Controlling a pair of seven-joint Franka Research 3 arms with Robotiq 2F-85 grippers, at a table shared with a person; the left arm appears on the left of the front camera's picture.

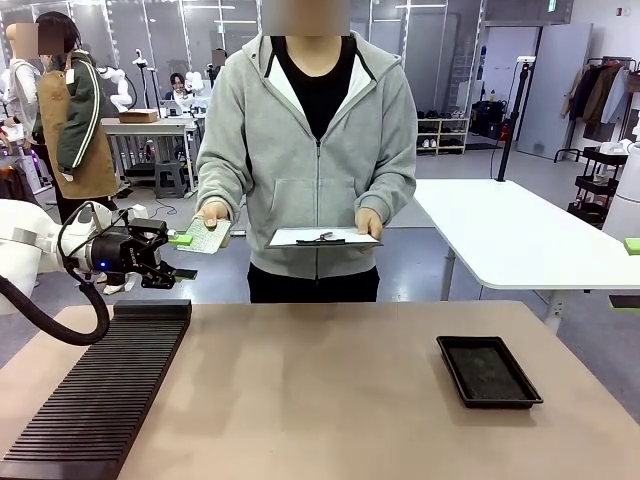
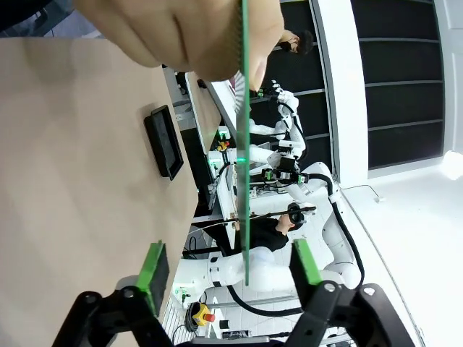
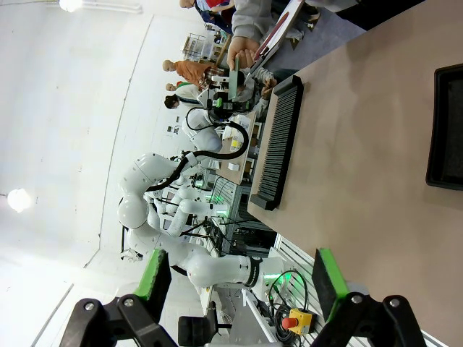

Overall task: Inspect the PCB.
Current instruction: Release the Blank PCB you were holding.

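Left gripper (image 2: 231,264) spread, pads clear of the PCB (image 1: 205,236) hanging edge-on between them. The person's hand (image 1: 212,212) holds it beyond the bench's (image 1: 320,400) far-left edge, presumably for inspection. Right gripper (image 3: 235,278) spread, empty.

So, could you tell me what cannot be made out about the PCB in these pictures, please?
- PCB face: edge-on in the left wrist view; too small in the front view.
- Person's hand holding it: blurred and cut off by the top edge, left wrist view.
- Clipboard sheet: seen almost edge-on, front view.
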